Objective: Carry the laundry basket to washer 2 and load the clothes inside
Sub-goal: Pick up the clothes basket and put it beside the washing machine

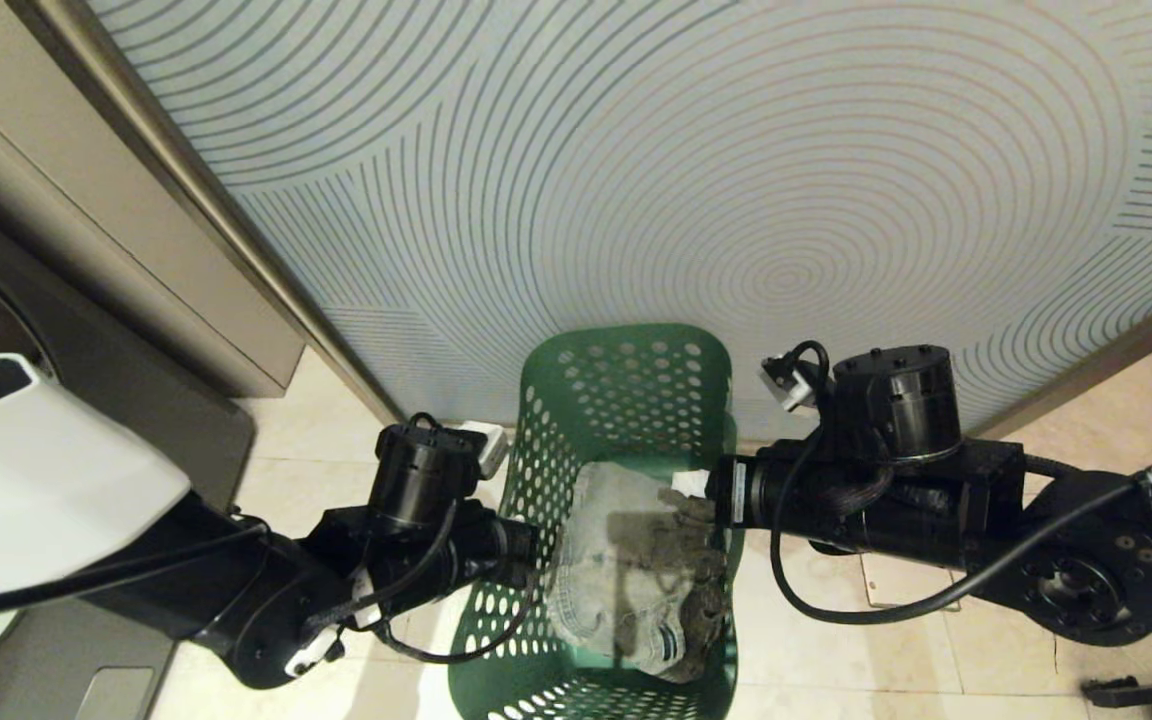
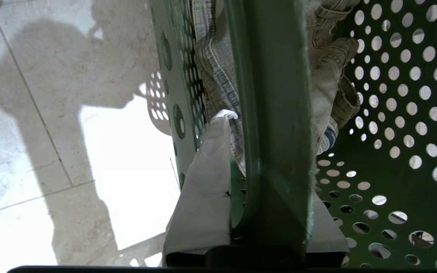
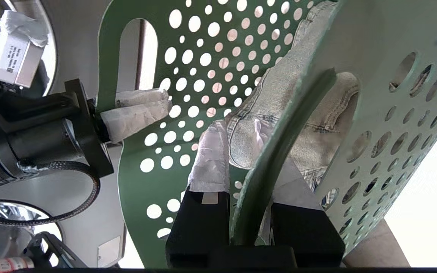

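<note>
Both arms are on it! The left gripper (image 2: 268,212) is clamped narrow on the rim of the green perforated plastic laundry basket (image 1: 626,390), one white-wrapped finger (image 2: 207,182) outside the wall, the other inside. Across from it, the right gripper (image 3: 249,182) pinches the opposite rim the same way, its white-padded fingers (image 3: 211,167) straddling the green edge. Between the two grippers, down in the basket, lies the crumpled light grey-beige denim garment (image 1: 636,580), pressed close against the right gripper's inner finger. The basket hangs between the arms above the pale tiled floor (image 1: 316,440), with the ring-patterned grey wall panel (image 1: 736,180) just beyond it. A dark grey front-loading washer (image 1: 86,340) stands off past the left gripper's arm; its label cannot be seen.
</note>
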Controlling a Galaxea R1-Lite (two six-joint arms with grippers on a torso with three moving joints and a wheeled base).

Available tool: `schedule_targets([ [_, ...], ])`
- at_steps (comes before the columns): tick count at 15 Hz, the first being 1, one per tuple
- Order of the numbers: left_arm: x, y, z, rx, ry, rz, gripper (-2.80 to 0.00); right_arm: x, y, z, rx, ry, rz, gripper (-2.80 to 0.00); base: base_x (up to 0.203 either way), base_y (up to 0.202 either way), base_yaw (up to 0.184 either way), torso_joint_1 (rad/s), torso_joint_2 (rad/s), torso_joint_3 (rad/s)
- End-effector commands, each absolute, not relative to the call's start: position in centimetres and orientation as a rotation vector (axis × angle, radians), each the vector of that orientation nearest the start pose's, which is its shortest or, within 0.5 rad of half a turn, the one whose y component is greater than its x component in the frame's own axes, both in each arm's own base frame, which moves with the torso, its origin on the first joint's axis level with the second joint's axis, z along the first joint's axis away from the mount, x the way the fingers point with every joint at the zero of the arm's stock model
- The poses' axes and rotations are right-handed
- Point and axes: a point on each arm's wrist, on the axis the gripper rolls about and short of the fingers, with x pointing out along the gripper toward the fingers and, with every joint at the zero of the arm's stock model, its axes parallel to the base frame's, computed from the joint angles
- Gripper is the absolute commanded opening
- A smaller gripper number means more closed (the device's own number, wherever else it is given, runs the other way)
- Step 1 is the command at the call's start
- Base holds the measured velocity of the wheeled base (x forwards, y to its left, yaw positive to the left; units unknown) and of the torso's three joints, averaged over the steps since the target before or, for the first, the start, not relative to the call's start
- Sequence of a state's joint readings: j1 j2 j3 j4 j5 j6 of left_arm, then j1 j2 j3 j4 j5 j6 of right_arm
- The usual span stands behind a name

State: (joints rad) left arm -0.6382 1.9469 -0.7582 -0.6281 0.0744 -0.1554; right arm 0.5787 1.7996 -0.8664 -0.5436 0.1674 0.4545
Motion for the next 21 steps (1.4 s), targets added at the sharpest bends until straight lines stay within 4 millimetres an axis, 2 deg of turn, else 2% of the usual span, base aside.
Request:
schedule_targets([
  [1,26.6,-19.7,9.3,0.049,0.563,-0.509,-2.80,27.0,18.2,16.1,0.351,0.539,0.638,-2.80,0.000,0.000,0.000,0.001,0.01,0.156],
  [13,25.5,-19.6,11.5,0.036,0.507,-0.539,-2.80,25.5,19.2,17.3,0.335,0.539,0.681,-2.80,0.000,0.000,0.000,0.002,0.00,0.200],
  [21,25.7,-19.9,10.8,0.043,0.530,-0.557,-2.80,25.5,20.1,17.6,0.326,0.552,0.700,-2.80,0.000,0.000,0.000,0.000,0.00,0.202],
])
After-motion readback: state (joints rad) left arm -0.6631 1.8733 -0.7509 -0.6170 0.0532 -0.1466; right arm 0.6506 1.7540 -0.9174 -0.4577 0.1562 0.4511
